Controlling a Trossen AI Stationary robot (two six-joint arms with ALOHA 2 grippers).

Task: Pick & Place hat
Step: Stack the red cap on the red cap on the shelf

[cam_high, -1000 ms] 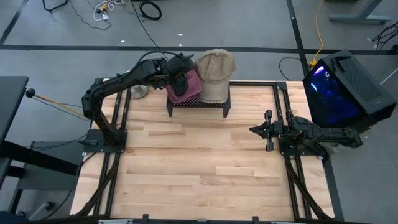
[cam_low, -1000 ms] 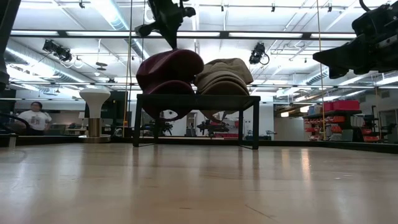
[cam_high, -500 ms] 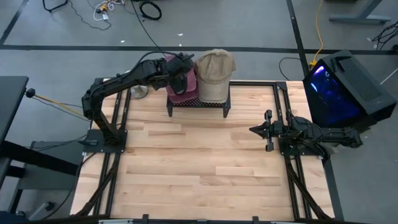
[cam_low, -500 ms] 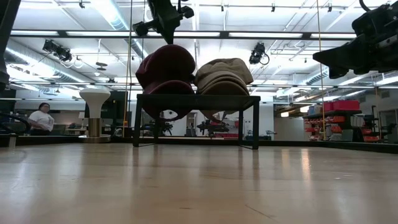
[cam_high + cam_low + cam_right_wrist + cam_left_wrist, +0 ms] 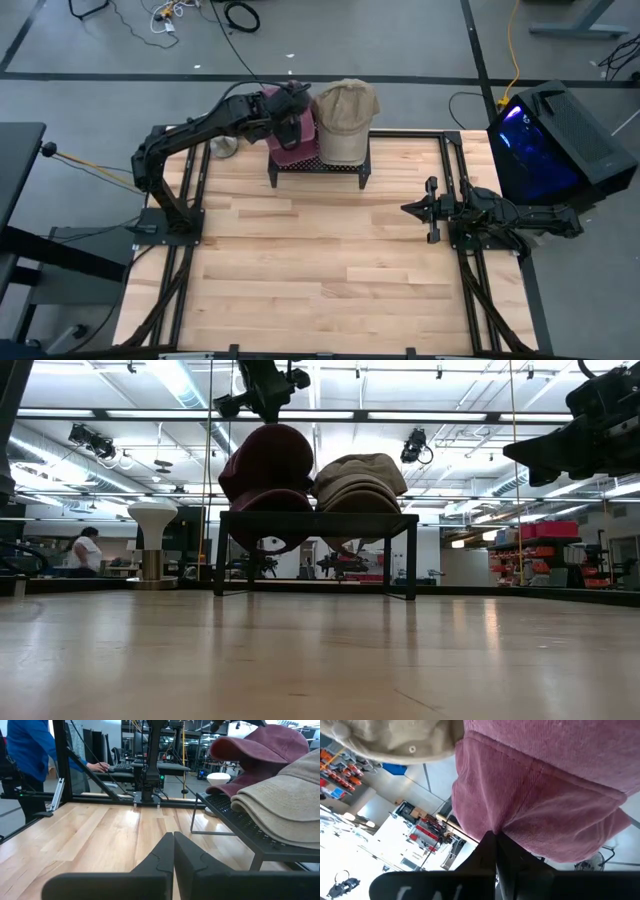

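Observation:
Stacked maroon hats (image 5: 268, 468) and stacked beige hats (image 5: 360, 482) sit side by side on a low black rack (image 5: 318, 168) at the table's far edge. The maroon ones are toward the left. My left gripper (image 5: 288, 112) is above the top maroon hat and shut on its cloth. The left wrist view shows the hat (image 5: 545, 785) filling the upper right of the picture, with a beige hat (image 5: 405, 740) beside it. My right gripper (image 5: 431, 209) waits at the table's right side. It is shut, points level toward the left edge and touches nothing. My left gripper pinches a pucker of the top maroon hat's crown cloth (image 5: 492, 831) between its two shut fingers. The fingers come slanting down from the left and above. The hat stands tipped up under the gripper, with its lower part over the other maroon hat.
A white bowl-shaped thing (image 5: 224, 147) stands left of the rack. A dark computer case with blue light (image 5: 545, 140) sits off the table's right edge. Bare wood (image 5: 320, 270) spreads across the near half. A person (image 5: 85, 550) moves in the room behind.
My left gripper has turned at the wrist while staying in place, still shut on the top maroon hat. The hat has tipped up. Its crown, which leaned toward the beige hats, now stands rounder and more upright under the gripper, with its lower part still over the other maroon hat.

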